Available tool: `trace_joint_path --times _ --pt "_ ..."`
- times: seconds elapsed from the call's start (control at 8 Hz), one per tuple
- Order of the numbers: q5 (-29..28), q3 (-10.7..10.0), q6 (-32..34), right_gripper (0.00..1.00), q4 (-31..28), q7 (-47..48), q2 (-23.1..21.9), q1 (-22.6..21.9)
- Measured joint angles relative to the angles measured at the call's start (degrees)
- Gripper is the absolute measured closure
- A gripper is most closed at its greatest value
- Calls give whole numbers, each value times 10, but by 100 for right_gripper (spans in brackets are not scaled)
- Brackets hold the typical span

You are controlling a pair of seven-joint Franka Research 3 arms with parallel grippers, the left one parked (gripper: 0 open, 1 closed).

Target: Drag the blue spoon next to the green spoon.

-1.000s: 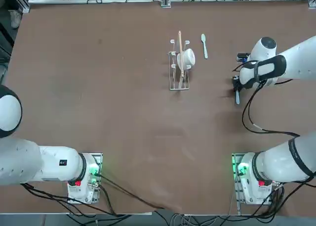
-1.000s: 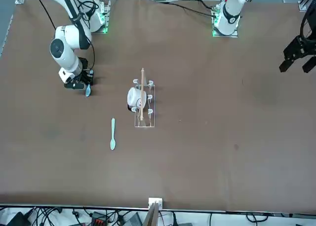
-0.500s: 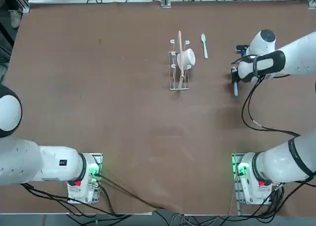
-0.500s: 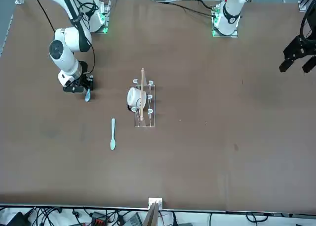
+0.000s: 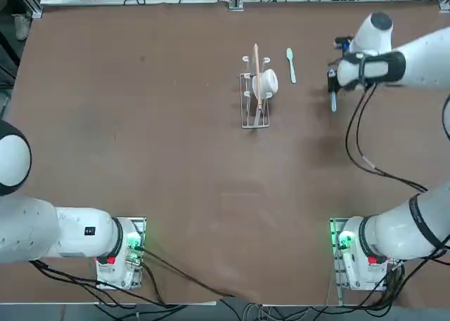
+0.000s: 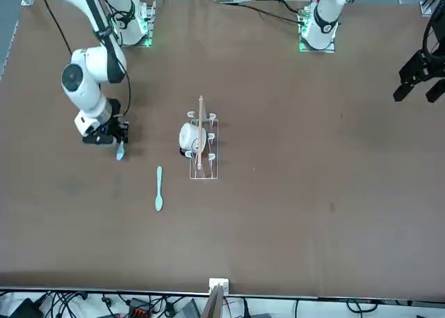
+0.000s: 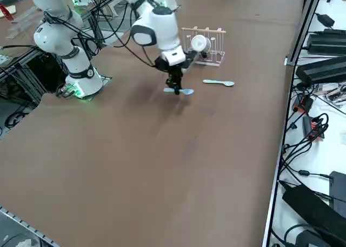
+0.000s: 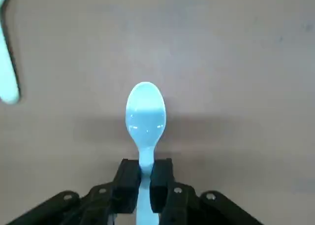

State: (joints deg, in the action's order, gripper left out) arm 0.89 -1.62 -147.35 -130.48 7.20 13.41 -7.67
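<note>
Jaws of the right gripper (image 8: 142, 181) were closed tight on the handle of the blue spoon (image 8: 144, 115), just behind the neck, with the oval bowl jutting forward over the brown desk (image 8: 236, 62). The spoon looked light, thin and stiff, a smooth plastic piece likely to slip or swivel if pinched only at its tip, so a hold on the handle close to the bowl seemed the sound place to steer it during a carry through the air. From the right side, the blue spoon appeared to be held clear of the desk in the gripper (image 7: 174, 84). Farther out, the green spoon (image 5: 290, 64) lay alone on the desk, near the blue spoon (image 5: 333, 101) but apart from it, so the task remained unfinished. Just past the green spoon stood a wire rack (image 5: 254, 96) holding a white cup (image 5: 268, 81) and a wooden stick.
</note>
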Motion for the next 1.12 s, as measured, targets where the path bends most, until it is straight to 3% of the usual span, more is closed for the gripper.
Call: trace_joint_path --times 0.38,0.62,0.88,1.12 --pt "0 1 139 85 211 -1 99 -8" --pt "0 1 181 85 326 -1 183 -25" --pt "-1 1 192 85 397 1 255 -37" --pt "-1 0 192 85 420 3 292 -36"
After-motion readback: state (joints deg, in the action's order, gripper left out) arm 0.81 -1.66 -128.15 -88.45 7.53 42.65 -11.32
